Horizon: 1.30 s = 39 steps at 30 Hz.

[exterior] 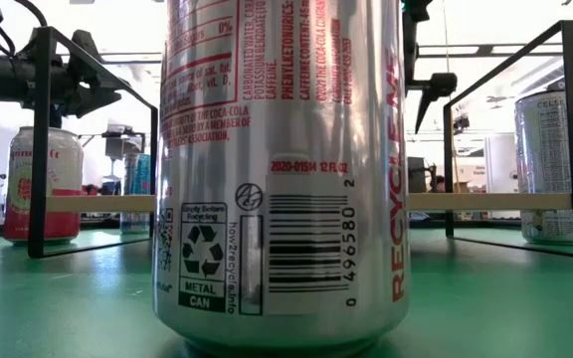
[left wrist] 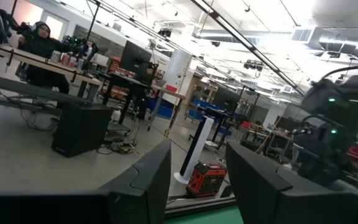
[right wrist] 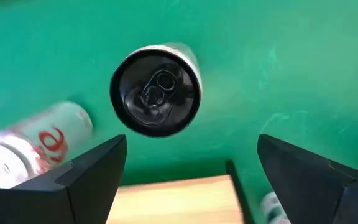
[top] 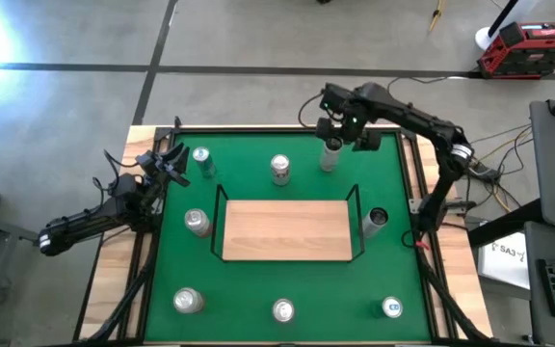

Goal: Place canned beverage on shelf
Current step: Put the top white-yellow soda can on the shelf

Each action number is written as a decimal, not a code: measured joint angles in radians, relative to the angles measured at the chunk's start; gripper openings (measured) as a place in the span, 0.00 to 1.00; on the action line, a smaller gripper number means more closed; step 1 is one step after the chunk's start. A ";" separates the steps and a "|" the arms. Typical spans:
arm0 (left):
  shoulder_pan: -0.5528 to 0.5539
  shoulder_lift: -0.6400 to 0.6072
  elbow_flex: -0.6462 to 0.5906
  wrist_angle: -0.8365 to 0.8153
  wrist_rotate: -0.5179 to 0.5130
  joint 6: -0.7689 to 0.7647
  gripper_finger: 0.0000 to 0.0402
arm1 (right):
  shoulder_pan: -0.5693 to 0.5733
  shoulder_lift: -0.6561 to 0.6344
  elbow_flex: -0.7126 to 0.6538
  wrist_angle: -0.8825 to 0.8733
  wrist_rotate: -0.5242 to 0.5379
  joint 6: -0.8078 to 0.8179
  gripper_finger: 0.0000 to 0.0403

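Green felt (right wrist: 278,56) below right gripper's (right wrist: 191,168) wide-spread, empty fingers (right wrist: 92,171).

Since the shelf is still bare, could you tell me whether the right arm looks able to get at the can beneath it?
Probably yes: the right gripper hangs open just above the can, which stands upright on the green table with nothing between them.

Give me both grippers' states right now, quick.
Left gripper: partly open, holding nothing, parked at the table's left edge.
Right gripper: open, empty, above a black-topped can at the table's far side.
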<state>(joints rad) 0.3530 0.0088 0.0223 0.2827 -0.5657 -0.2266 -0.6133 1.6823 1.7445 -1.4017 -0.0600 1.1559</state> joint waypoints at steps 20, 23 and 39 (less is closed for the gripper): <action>0.000 0.000 0.000 0.000 0.000 0.000 0.34 | -0.040 0.056 0.147 -0.021 -0.027 -0.462 0.87; 0.000 0.000 0.000 0.000 0.000 0.000 0.34 | -0.041 0.055 0.130 -0.016 -0.018 -0.488 0.87; 0.000 0.000 0.000 0.000 0.000 0.000 0.34 | -0.080 0.177 0.134 -0.022 -0.080 -0.573 0.87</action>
<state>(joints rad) 0.3527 0.0087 0.0221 0.2829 -0.5656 -0.2265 -0.6934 1.8595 1.8780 -1.4239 -0.1404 0.5830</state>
